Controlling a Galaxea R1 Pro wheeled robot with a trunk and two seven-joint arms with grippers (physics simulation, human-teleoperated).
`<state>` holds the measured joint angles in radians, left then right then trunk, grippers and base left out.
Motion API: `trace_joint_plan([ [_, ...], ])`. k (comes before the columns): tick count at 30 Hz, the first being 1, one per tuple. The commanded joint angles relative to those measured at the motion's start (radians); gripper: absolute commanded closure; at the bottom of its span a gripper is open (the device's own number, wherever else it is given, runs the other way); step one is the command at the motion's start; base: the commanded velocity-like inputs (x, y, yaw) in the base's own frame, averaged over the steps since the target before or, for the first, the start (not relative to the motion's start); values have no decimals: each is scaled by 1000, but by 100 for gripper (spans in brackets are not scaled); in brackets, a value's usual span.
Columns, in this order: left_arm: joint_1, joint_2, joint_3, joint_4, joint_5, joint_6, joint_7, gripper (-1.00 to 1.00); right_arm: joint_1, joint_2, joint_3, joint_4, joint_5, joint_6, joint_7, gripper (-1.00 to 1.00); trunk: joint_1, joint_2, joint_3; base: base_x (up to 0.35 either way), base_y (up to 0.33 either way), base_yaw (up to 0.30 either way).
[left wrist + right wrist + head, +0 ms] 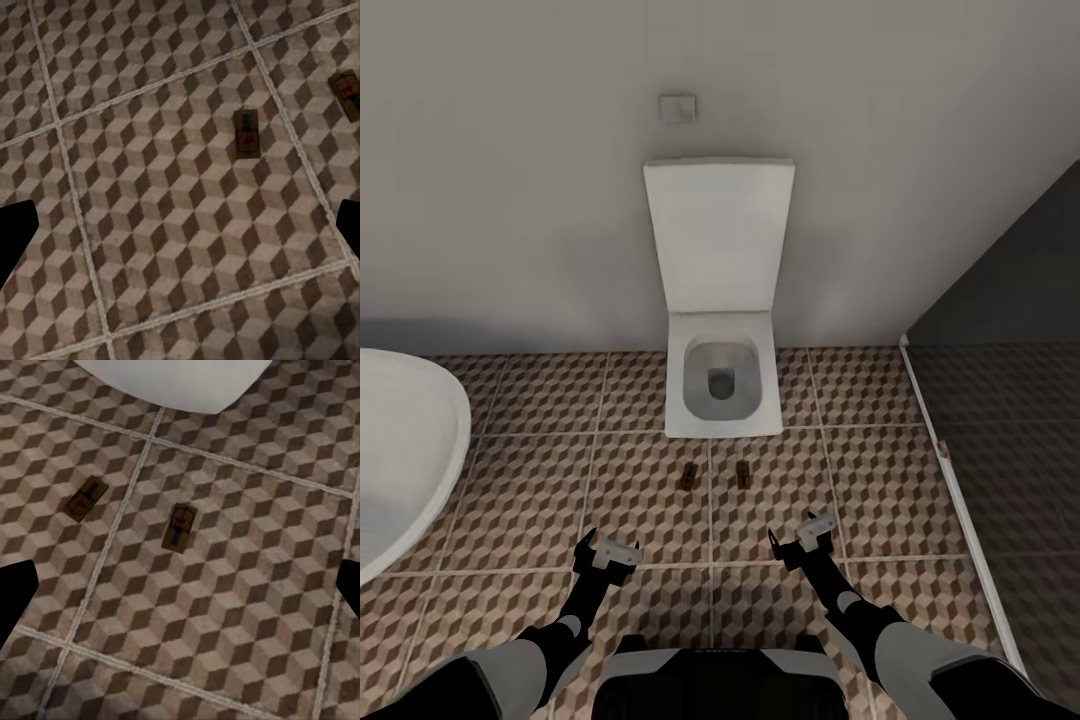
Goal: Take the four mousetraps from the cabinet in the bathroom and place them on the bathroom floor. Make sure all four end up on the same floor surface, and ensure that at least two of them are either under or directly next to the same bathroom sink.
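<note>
Tan wooden mousetraps, two of them, are seen lying flat on the bathroom floor (540,480) just in front of the toilet (722,385): one mousetrap (688,477) and a second mousetrap (743,474) beside it, apart, with a grout line between. The left hand (607,553) and the right hand (807,536) are held released and empty, nearer the robot than the toilet. Two traps are judged placed; two more remain to be fetched, and a sink placement is not yet shown.
</note>
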<state>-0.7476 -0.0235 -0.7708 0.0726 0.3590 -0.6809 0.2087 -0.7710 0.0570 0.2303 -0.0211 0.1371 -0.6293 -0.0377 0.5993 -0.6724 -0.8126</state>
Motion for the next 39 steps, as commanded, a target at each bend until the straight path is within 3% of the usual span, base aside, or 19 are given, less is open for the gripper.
trace_joint_plan([
  [1, -1, -2, -9, 4, 3, -5, 4, -100, -1, 0, -3, 1, 10, -3, -4, -100, -4, 6, 3, 0, 0, 0],
  [24, -1, -3, -9, 4, 3, -5, 4, -100, -1, -3, -4, 2, 10, -2, -7, -100, -92, 167, 75, 0, 0, 0],
  [39, -1, -3, -9, 6, 3, -5, 4, -100, 47, -33, -5, 4, 8, -5, -19, -100, -149, 272, 142, 0, 0, 0],
])
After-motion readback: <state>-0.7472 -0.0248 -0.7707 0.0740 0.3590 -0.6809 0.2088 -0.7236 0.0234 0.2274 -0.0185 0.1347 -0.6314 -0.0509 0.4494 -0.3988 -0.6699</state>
